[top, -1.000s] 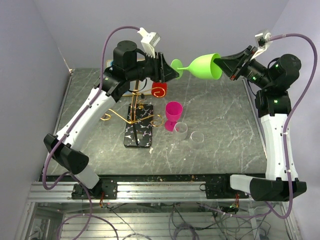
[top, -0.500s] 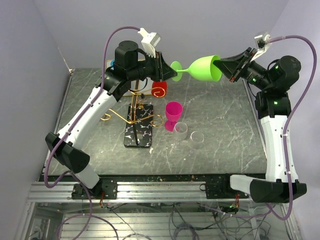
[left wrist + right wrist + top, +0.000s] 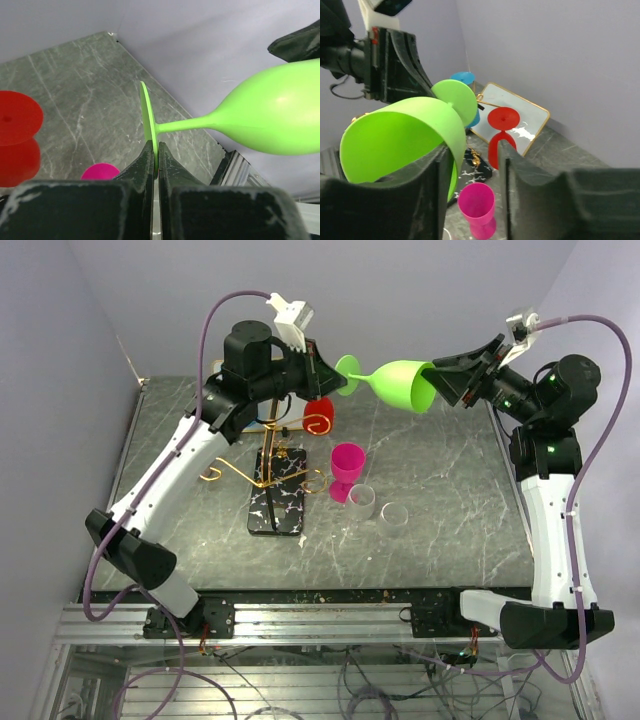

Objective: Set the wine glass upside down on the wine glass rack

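While left hand (image 3: 154, 150) clamps wine glass (image 3: 272, 112) foot, midair

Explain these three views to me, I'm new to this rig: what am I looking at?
Two robot arms stand on a marble-look table. The wide picture looks down from above; the other two come from a camera on each wrist. The left gripper is shut on the foot of the green wine glass, held sideways. The right gripper stands open around its rim. Below are the gold wine glass rack, a pink glass, a red glass and two clear cups.
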Tool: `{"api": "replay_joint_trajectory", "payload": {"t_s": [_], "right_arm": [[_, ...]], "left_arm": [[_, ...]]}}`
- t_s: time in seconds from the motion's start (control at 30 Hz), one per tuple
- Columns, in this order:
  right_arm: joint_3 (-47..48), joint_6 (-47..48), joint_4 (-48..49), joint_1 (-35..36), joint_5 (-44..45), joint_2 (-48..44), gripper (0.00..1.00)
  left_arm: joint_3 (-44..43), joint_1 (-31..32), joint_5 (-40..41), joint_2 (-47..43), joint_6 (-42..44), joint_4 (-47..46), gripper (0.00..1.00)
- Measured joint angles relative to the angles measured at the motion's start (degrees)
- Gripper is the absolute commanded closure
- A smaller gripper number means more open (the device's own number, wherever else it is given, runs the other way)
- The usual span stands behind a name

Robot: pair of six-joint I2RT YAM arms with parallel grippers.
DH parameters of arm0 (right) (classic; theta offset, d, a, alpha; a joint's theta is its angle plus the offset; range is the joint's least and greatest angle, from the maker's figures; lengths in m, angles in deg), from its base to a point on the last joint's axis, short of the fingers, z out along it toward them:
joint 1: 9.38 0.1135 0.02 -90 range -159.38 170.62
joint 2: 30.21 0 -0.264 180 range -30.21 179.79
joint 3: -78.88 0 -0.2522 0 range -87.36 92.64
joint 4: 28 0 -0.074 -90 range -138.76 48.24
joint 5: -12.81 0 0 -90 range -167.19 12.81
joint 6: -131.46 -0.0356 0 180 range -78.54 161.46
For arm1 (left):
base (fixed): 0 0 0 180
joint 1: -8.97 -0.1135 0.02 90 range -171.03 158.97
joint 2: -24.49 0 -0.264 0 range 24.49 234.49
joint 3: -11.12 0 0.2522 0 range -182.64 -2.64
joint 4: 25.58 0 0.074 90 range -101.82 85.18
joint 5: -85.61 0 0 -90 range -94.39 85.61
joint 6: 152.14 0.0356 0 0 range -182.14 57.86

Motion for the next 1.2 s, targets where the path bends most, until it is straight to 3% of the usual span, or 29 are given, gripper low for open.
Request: {"api": "replay_joint_trajectory", "payload": {"t_s": [0.2, 0.27, 0.7, 0.9, 1.2], "right_arm": [[0.7, 2.2, -2.5, 0.0, 0.1, 0.0, 0.20], [1.6, 3.6, -4.5, 0.0, 0.0, 0.0, 0.15], [5.7, 16.0, -16.3, 0.0, 1.2, -1.6, 0.10], [5.2, 24.9, -22.0, 0.0, 3.0, -1.9, 0.09], [-12.2, 32.5, -20.7, -0.1, 8.5, -3.8, 0.07]], "left_arm": [[0.2, -0.7, 3.2, -3.4, 3.5, 1.9, 0.93], [0.6, -1.0, 4.0, -4.9, 4.7, 2.3, 0.93], [8.1, -7.4, 9.8, -16.6, 13.0, 4.3, 0.93], [11.8, -9.9, 14.4, -24.2, 20.7, 5.6, 0.93], [17.9, -16.0, 23.6, -37.3, 37.3, 9.2, 0.93]]}}
